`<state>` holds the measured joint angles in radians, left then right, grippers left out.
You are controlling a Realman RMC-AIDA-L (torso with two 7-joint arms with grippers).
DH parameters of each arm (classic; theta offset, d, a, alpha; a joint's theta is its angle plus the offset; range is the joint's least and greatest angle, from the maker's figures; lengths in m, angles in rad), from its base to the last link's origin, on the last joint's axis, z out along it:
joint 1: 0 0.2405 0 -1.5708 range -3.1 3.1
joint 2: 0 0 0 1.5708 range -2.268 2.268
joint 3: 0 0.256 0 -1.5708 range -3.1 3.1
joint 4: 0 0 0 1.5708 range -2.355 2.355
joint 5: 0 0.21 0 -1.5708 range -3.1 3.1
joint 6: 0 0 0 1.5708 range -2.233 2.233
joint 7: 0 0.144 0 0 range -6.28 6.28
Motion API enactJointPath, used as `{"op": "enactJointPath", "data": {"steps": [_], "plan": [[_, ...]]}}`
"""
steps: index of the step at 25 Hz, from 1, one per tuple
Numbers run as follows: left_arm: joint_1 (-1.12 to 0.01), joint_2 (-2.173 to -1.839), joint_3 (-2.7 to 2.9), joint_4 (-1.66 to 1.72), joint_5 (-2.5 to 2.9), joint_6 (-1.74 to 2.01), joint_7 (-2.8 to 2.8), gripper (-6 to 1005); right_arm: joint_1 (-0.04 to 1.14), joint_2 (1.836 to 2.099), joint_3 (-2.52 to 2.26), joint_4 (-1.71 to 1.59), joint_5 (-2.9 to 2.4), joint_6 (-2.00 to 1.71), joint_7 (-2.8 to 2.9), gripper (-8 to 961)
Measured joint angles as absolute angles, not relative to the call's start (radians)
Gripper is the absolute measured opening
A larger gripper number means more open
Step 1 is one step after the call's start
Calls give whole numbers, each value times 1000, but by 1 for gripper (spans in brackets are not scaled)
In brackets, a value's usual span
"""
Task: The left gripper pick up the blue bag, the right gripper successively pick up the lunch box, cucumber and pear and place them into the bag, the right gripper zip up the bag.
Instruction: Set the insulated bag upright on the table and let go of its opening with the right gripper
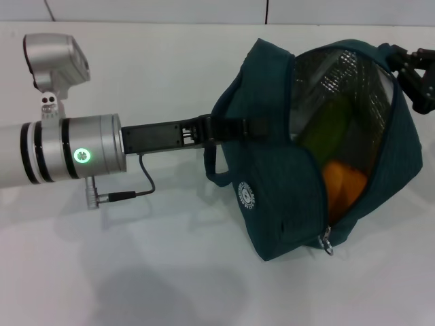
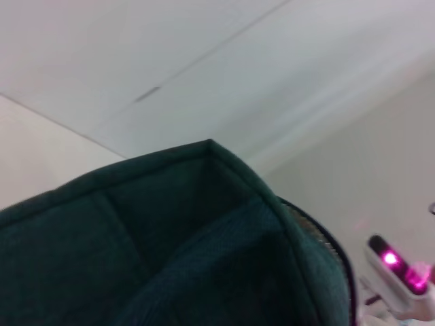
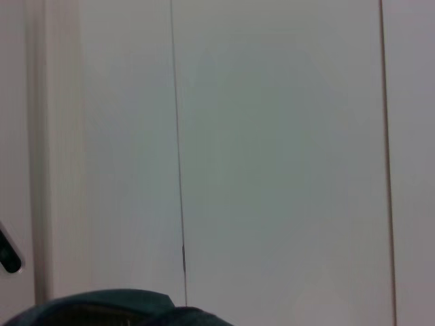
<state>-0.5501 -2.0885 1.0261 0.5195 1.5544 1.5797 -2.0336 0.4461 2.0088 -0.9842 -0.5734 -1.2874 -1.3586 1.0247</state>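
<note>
Left hand [image 1: 216, 130] clamps the blue bag [image 1: 272, 170]; right hand [image 1: 412, 73] half cut off, grip unclear.

- only marking I can spot is the little round white logo [image 1: 247, 195] on the blue bag [image 1: 272, 224], sitting around 7 o'clock on its side
- lettering on it is way too tiny to read

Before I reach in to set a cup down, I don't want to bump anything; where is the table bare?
Bare tabletop runs along the near edge, in front of the left arm and the blue bag. Another bare strip lies behind the arm, along the far edge. It is crowded at the right: the left claw holds the bag's handle, and the right claw is at its open far rim.
</note>
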Motion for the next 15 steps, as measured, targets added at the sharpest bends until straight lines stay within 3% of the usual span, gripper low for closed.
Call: {"op": "enactJointPath", "data": {"steps": [15], "plan": [[-540,-2085,1026,502,1563,1489,-2026,51,543,2013,-1007,-506,-1289,-1322,1026,59]]}}
